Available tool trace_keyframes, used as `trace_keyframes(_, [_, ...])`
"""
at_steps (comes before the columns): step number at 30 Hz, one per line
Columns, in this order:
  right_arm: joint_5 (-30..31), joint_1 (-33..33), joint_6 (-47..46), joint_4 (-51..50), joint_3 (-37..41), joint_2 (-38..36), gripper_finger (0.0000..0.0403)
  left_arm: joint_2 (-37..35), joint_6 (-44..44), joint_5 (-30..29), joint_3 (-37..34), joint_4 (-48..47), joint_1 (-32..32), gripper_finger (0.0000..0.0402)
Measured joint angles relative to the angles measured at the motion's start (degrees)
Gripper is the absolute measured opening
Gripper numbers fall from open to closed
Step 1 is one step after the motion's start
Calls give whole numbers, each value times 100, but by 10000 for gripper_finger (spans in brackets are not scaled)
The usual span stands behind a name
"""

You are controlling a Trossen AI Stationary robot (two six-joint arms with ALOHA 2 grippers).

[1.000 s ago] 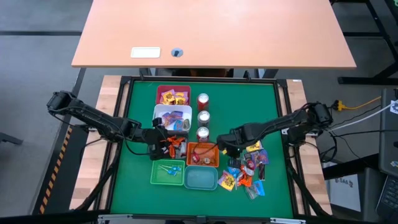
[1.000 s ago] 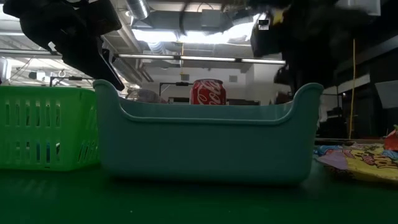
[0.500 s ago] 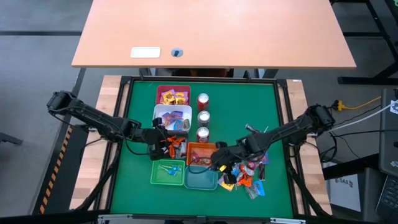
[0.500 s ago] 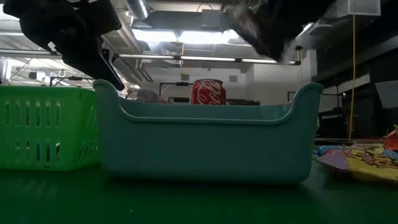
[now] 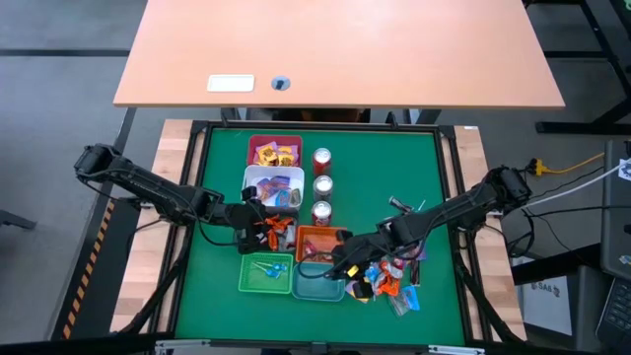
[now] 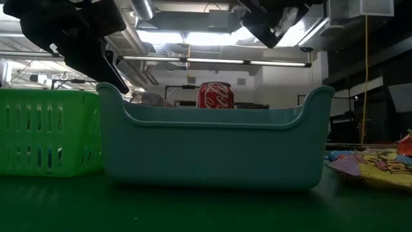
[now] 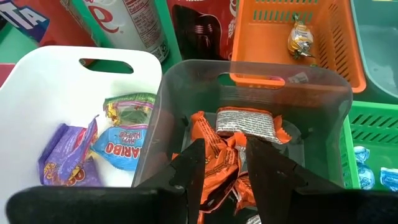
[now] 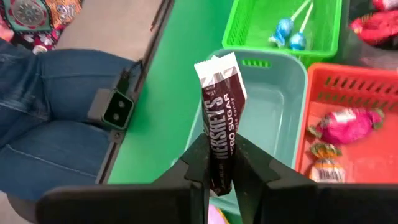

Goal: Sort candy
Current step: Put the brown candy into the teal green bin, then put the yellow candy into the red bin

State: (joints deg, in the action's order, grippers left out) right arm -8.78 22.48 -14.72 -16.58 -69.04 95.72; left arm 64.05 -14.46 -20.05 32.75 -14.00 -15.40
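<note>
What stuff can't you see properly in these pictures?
- Teal bin: low view, its wall hides whatever is inside.
- Clear bin: left wrist view, left gripper covers the lower orange wrappers.
- Candy pile: high view, too small to tell apart.
- Chocolate bar: right wrist view, right gripper hides its bottom.

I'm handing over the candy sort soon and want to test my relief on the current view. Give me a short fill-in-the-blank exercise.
1. The right end effector is shut on a dark ____ bar.
2. That bar hangs above the ____ bin, which looks empty.
3. The blue lollipops lie in the ____ bin.
4. The left end effector hovers over the clear bin of ____ wrappers.

Missing words: Hershey's; teal; green; orange
</note>
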Motion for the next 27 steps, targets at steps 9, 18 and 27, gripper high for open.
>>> trace_keyframes(9, [-11, 4, -63, 68, 0, -7, 49, 0, 2, 0, 0, -4, -2, 107])
trace_keyframes(18, [-12, 4, -66, 66, 0, -7, 92, 0, 2, -2, 0, -4, 0, 107])
trace_keyframes(27, [61, -2, -66, -216, 0, -7, 169, 0, 2, -2, 0, -6, 0, 107])
